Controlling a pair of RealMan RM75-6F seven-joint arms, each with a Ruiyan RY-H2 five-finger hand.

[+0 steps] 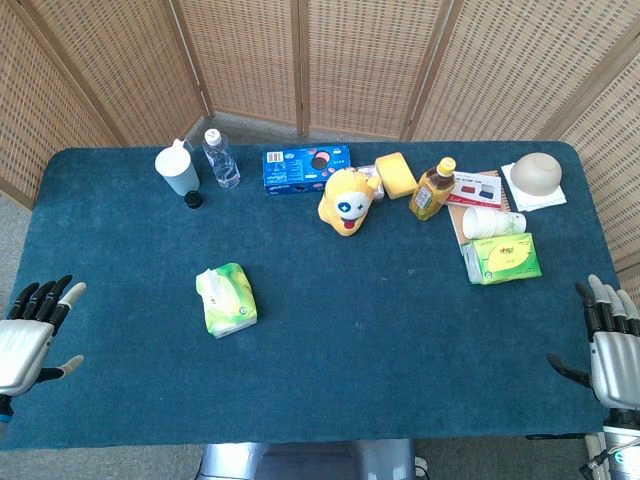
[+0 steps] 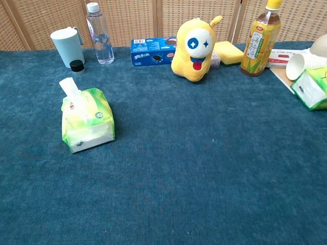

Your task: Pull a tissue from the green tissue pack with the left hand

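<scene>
The green tissue pack (image 1: 227,301) lies on the blue table left of centre, with a white tissue (image 1: 209,283) sticking out of its top; the chest view shows the pack (image 2: 87,121) and the raised tissue (image 2: 70,88) too. My left hand (image 1: 28,335) is held above the table's left front edge, fingers spread and empty, well to the left of the pack. At the right front edge my right hand (image 1: 611,345) is also held up with fingers apart and nothing in it. Neither hand shows in the chest view.
Along the back stand a pale cup (image 1: 177,170), a water bottle (image 1: 221,158), a blue biscuit box (image 1: 306,169), a yellow plush toy (image 1: 347,200), a sponge (image 1: 396,174) and a drink bottle (image 1: 432,189). Paper cups (image 1: 493,221), a second green tissue box (image 1: 501,258) and a bowl (image 1: 535,174) sit right.
</scene>
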